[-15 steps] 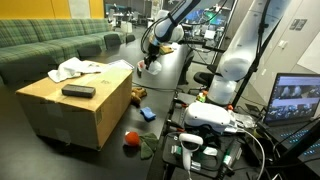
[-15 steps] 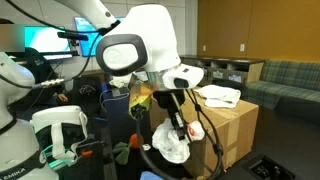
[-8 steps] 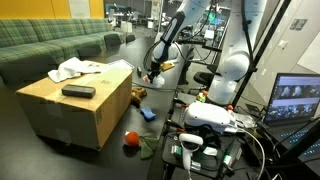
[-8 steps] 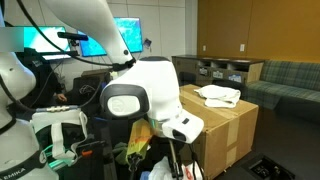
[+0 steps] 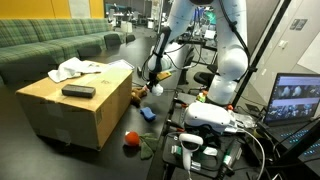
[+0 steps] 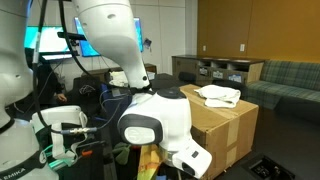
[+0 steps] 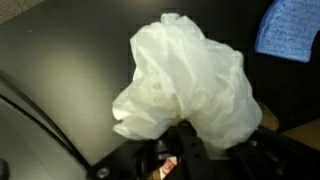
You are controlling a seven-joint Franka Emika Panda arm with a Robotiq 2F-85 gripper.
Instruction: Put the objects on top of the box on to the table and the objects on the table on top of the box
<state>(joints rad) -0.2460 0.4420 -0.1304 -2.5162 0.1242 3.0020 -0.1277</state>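
Note:
My gripper (image 7: 186, 152) is shut on a crumpled white plastic bag (image 7: 185, 80), which fills the middle of the wrist view above a dark surface (image 7: 60, 60). In an exterior view the gripper (image 5: 153, 79) hangs low to the right of the cardboard box (image 5: 75, 110), with the bag (image 5: 157, 88) below it. On top of the box lie a white cloth (image 5: 78, 69) and a flat black object (image 5: 78, 91). The box (image 6: 228, 125) and cloth (image 6: 218, 95) also show in the other exterior view, where the gripper is below the picture's edge.
A red ball (image 5: 130, 140), a blue object (image 5: 147, 113) and a brown object (image 5: 138, 95) lie low beside the box. A green sofa (image 5: 50, 45) stands behind it. Monitors (image 5: 296, 98), cables and equipment crowd the right side.
The arm has swung down and away from the box's top, carrying the white bag lower beside the box. The things on the box have not moved.

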